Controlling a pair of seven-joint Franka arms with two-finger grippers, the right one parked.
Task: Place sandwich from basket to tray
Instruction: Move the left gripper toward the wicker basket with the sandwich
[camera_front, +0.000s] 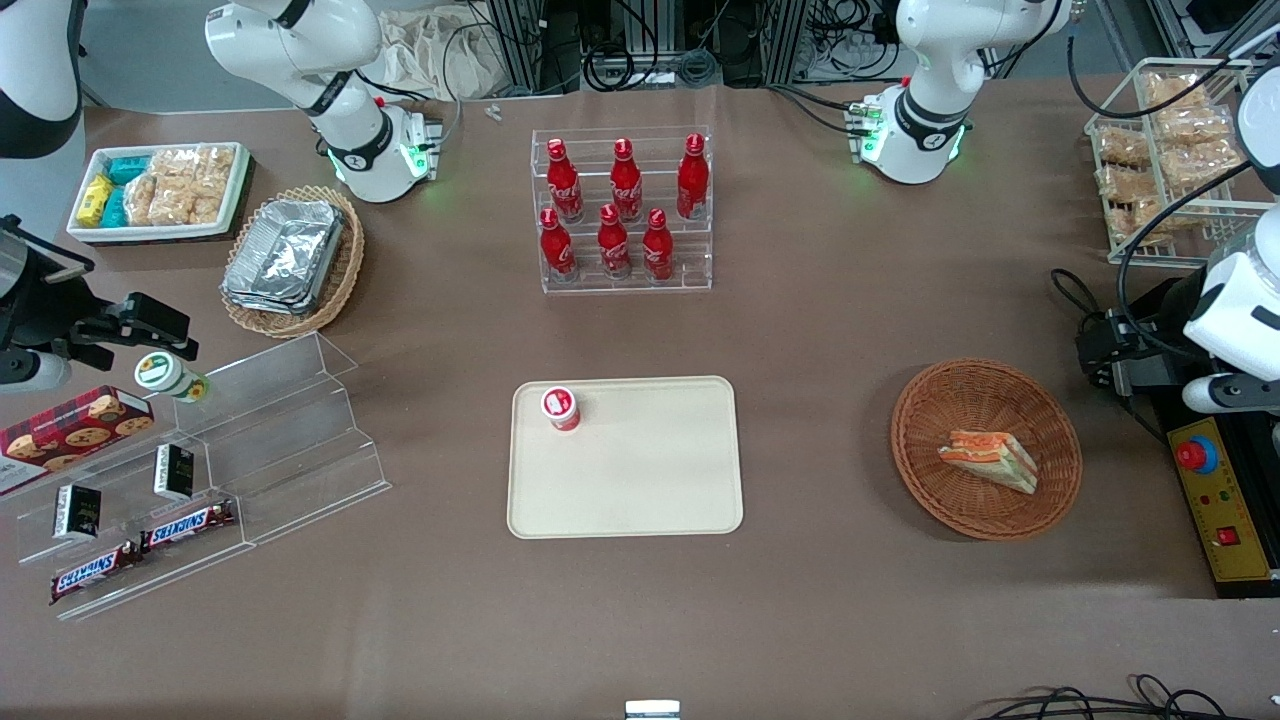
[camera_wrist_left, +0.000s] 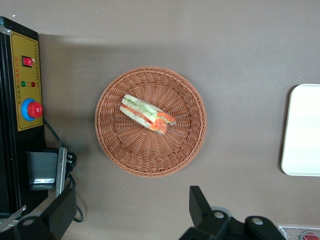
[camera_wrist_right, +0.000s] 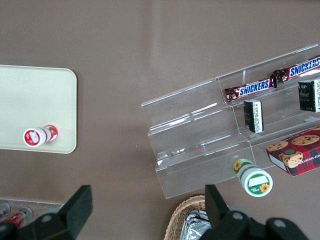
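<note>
**Sandwich in the basket, gripper spread above**

Brown paper covers the whole table, and I see my working gripper (camera_wrist_left: 132, 215) hovering high over it, its two black fingers (camera_wrist_left: 200, 205) wide apart with nothing between them. Directly below the gripper, slightly ahead of the fingertips, sits the round reddish-brown wicker basket (camera_wrist_left: 150, 165). The sandwich (camera_wrist_left: 147, 114) lies inside it, a clear-wrapped wedge resting on its side near the middle of the weave, orange and green filling showing along the cut edge. Just beside the basket, at the working arm's end of the table, I see the black control box (camera_front: 1225, 520) with its yellow panel and red stop button (camera_front: 1195, 455).

Well apart from the gripper, toward the parked arm's end, the cream-beige tray (camera_front: 640, 490) lies flat on the paper. A small red-and-white cup (camera_front: 561, 407) stands upright on the tray, in the corner farther from the front camera.

Farther still from the front camera, a clear rack of red cola bottles (camera_front: 622, 210) stands mid-table. A wire rack of snack bags (camera_front: 1165, 160) sits near the working arm's base.
</note>
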